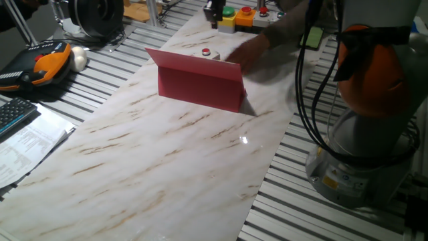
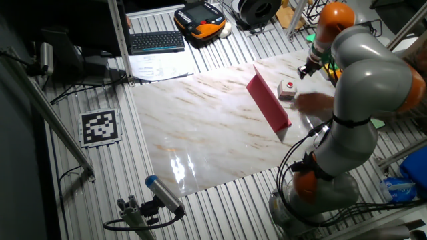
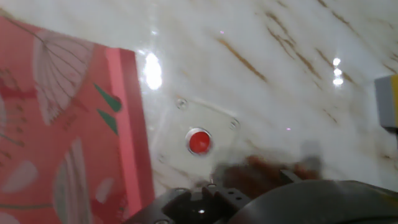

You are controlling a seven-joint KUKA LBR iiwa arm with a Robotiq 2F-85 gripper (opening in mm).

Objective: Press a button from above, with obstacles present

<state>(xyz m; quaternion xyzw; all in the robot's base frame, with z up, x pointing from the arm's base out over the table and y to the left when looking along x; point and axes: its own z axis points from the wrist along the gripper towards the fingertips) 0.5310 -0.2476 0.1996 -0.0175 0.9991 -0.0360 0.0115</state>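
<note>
1. Gripper (image 2: 305,70): dark, at the end of the arm above the far part of the marble sheet; only its dark housing shows along the lower edge of the hand view; fingertips not distinguishable in any view, so whether the fingers are parted or closed cannot be told; it holds nothing
2. Button (image 3: 199,142): small round red cap on a pale box-shaped base with screws at its corners; it lies on the marble sheet, just ahead of the gripper housing in the hand view, apart from it
3. Button (image 2: 288,86), location: just beside the red panel, on the side away from one fixed view, where the cap shows above the panel's top edge (image 1: 206,52); in the other fixed view it sits between the panel and the gripper
4. Red panel (image 1: 200,84): low, wide, matte, standing upright on the marble sheet; its button-facing side carries a leaf pattern in the hand view (image 3: 62,124)
5. Marble sheet (image 1: 154,154): pale, brown-veined, glossy, lying on the slatted table
6. Arm (image 2: 363,80): grey with orange joints, arched over the sheet; partly motion-blurred in one fixed view
7. Yellow box (image 1: 227,20): with a green button, at the sheet's far end
</note>
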